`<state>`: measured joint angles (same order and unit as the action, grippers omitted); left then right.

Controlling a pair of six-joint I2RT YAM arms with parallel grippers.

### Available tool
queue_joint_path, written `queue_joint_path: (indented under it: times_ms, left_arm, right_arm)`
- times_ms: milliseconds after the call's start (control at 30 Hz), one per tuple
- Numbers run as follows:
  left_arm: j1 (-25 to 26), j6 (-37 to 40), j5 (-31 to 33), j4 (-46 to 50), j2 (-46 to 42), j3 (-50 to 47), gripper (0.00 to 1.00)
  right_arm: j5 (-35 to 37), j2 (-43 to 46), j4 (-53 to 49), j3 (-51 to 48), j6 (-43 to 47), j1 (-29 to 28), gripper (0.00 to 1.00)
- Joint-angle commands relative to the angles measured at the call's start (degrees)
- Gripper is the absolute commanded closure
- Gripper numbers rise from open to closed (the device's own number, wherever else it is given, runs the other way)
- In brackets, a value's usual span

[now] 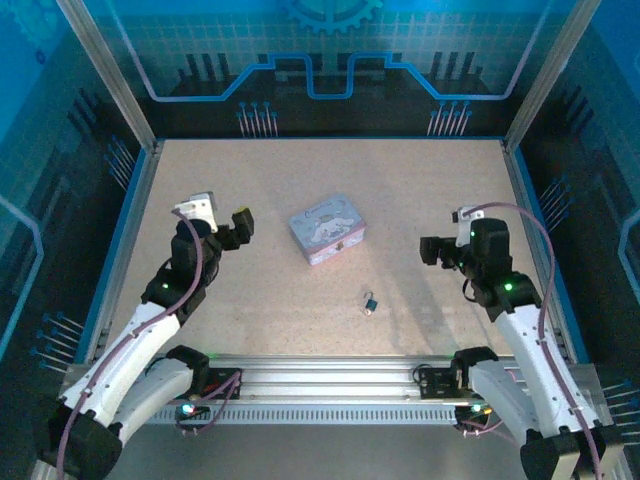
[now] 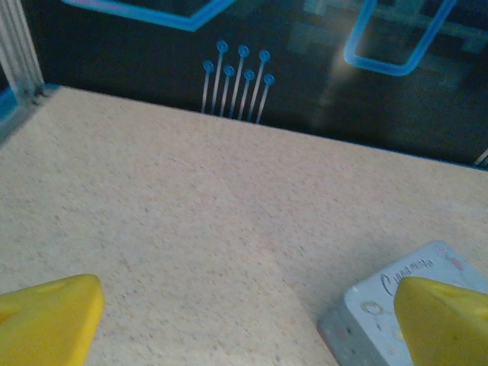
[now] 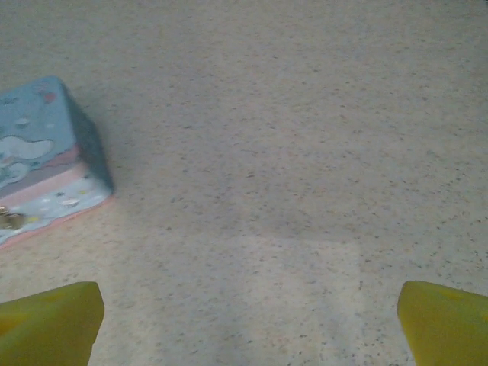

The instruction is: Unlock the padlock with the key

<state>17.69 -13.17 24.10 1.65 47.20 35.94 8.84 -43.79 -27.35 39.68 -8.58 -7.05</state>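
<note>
Padlock [image 1: 370, 302] on the table [image 1: 250, 290] near the closed tin [image 1: 327, 228], left and right jaws both wide apart, empty

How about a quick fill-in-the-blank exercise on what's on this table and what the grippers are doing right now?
1. The left gripper and the right gripper both stand ____.
2. The padlock lies on the table, held by ____ gripper.
3. In the wrist views, the fingertips are coloured ____.
Missing words: open; neither; yellow.
</note>
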Motion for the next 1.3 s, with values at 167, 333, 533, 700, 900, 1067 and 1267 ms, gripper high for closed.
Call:
queue_joint_path:
  times_ms: [167, 333, 533, 700, 900, 1067, 1267]
  left_arm:
    - [-1.33, 11.7, 5.9, -9.96, 1.85, -4.43, 0.01]
    - [-2.84, 15.28, 6.54, -16.22, 5.66, -8.54, 0.01]
    - [-6.92, 14.94, -0.26, -28.05, 11.97, -13.32, 0.01]
    - [-9.93, 14.16, -6.36, -38.76, 20.07, -15.42, 0.01]
    - [-10.6, 16.24, -9.75, -44.29, 26.58, -15.69, 0.01]
    - [-12.16, 17.18, -13.65, -55.4, 32.93, -18.41, 0.01]
    - [-14.4, 15.69, -16.05, -72.68, 43.37, -22.3, 0.01]
  right_arm:
    - [6.41, 2.32, 21.19, -14.37, 5.73, 2.89, 0.0]
    - [4.5, -2.29, 30.08, -18.92, 5.48, 5.18, 0.0]
    - [2.45, -9.38, 48.2, -25.2, 4.55, 6.97, 0.0]
    - [-0.7, -15.56, 57.72, -25.46, 5.75, 7.74, 0.0]
    - [-3.58, -23.79, 72.52, -26.58, 4.38, 8.45, 0.0]
    - [-4.53, -33.12, 82.86, -26.57, 2.65, 8.46, 0.0]
    - [-5.06, -40.23, 86.16, -24.8, 3.32, 7.84, 0.0]
